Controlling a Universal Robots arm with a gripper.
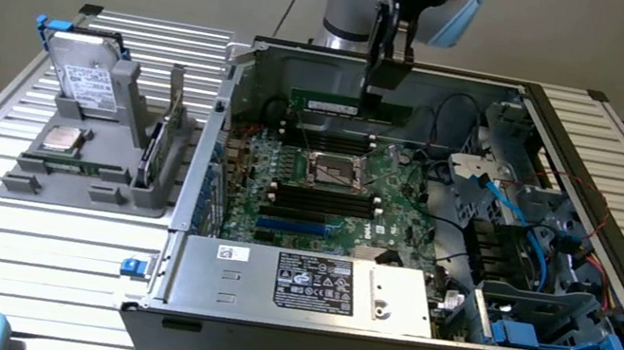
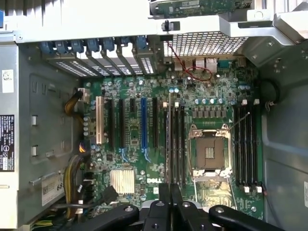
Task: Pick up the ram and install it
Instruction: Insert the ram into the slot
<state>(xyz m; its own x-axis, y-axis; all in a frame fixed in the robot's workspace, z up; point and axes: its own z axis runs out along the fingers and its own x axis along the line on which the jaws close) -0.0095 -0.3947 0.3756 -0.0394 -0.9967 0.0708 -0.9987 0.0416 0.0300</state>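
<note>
The gripper (image 1: 381, 88) is clenched on the ram (image 1: 347, 106), gripping its upper edge so the green stick hangs lengthwise below the fingertips. Directly under it lie the black memory slots (image 1: 323, 129) of the motherboard; the stick is still well above them. Just beyond the slots sits the CPU socket (image 1: 336, 172). The step in hand looks like installing, the pick-up already done. Seating would call for the stick's lower edge square over one slot, then straight pressure. Well off to the side, the hard drive (image 1: 84, 83) rests in the grey holder.
</note>
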